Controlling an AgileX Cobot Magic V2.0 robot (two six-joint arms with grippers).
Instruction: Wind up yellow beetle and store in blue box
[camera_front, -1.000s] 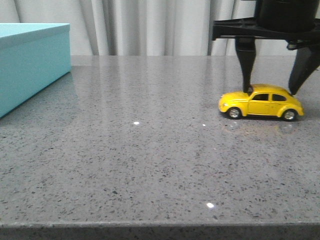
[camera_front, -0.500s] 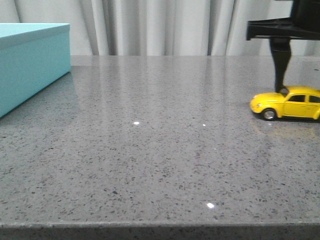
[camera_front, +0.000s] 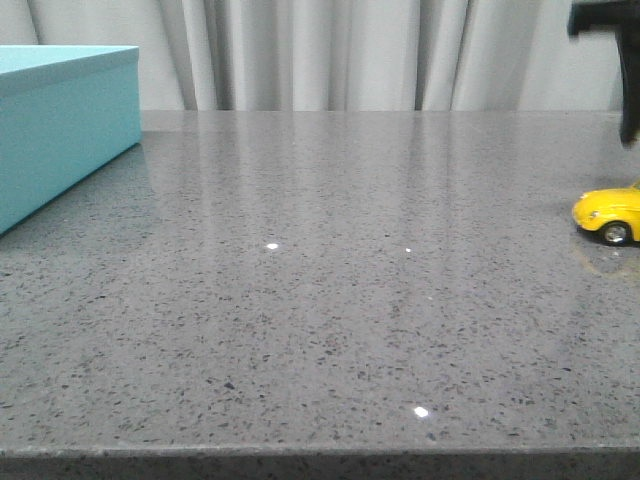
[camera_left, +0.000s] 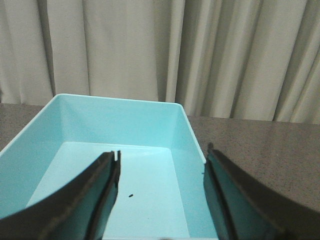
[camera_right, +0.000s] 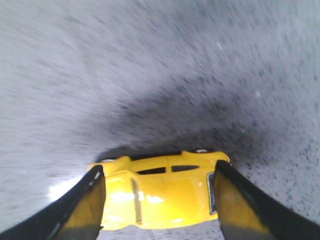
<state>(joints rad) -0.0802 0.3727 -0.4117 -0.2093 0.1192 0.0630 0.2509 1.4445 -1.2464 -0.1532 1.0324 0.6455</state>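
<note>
Right gripper (camera_right: 157, 200) clamps the yellow beetle (camera_right: 157, 192) front and rear, wheels down on the table (camera_front: 320, 300). Left gripper (camera_left: 160, 197) spread, empty above the blue box (camera_left: 182, 130). Risk: wheels skid (glossy top), spring stays unwound.

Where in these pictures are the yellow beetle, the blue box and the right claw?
yellow beetle (camera_right: 160, 197): right wrist view, at the bottom centre.
blue box (camera_front: 60, 130): front view, at the left edge.
right claw (camera_right: 157, 200): right wrist view, on either side of the beetle.

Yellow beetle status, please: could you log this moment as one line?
right claw: straddling yellow beetle, dragged rightward | beetle: on table, wheels down | left claw: open over blue box | box: empty
</note>
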